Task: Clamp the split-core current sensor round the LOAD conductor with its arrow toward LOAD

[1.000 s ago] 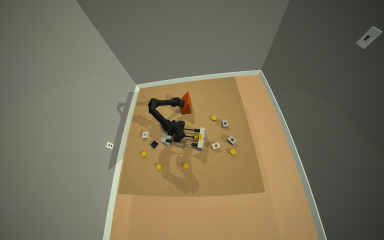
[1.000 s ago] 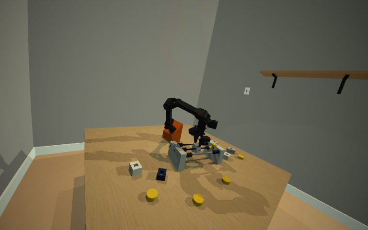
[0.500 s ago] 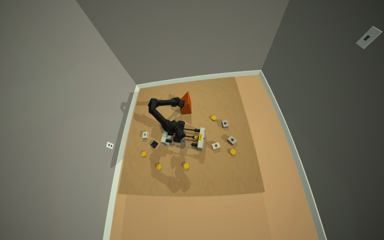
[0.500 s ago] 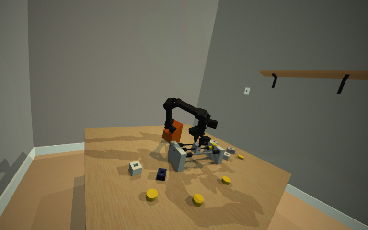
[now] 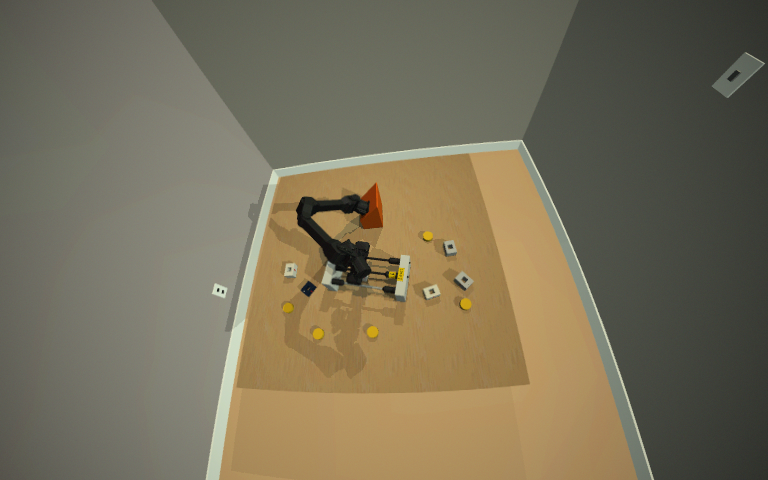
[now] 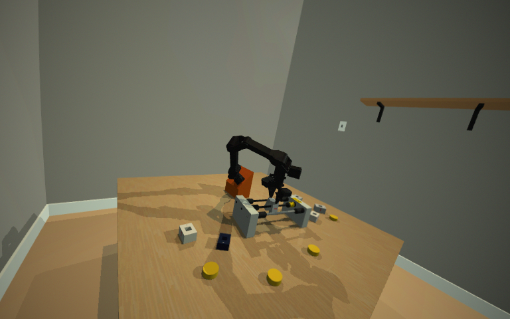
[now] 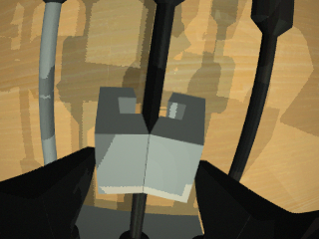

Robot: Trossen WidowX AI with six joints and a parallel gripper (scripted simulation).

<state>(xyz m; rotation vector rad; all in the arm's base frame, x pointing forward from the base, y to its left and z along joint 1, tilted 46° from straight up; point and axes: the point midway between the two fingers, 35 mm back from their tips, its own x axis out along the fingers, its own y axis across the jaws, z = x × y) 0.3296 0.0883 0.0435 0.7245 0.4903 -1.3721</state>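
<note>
My gripper [image 5: 360,277] [image 6: 275,201] [image 7: 146,162] is shut on the pale grey sensor [image 6: 273,208] [image 7: 122,159], one finger against each side. The sensor sits at the middle black conductor [image 7: 159,60], which runs into the notch between its two halves and comes out beyond it. The halves meet at a seam, with a gap between their ends in the wrist view; whether they are latched is not clear. No arrow shows on the sensor in the wrist view. The yellow marker label [image 5: 400,273] [image 6: 297,200] is on the right end plate, near a yellow tag [image 5: 391,275] [image 6: 291,204] on the middle conductor.
Grey end plates [image 5: 403,289] [image 6: 244,217] hold the conductors. A grey conductor [image 7: 47,75] and another black one [image 7: 264,75] flank the sensor. A dark blue block [image 5: 308,288] [image 6: 223,241], several pale blocks and yellow discs lie around. An orange wedge [image 5: 372,212] [image 6: 244,184] stands behind.
</note>
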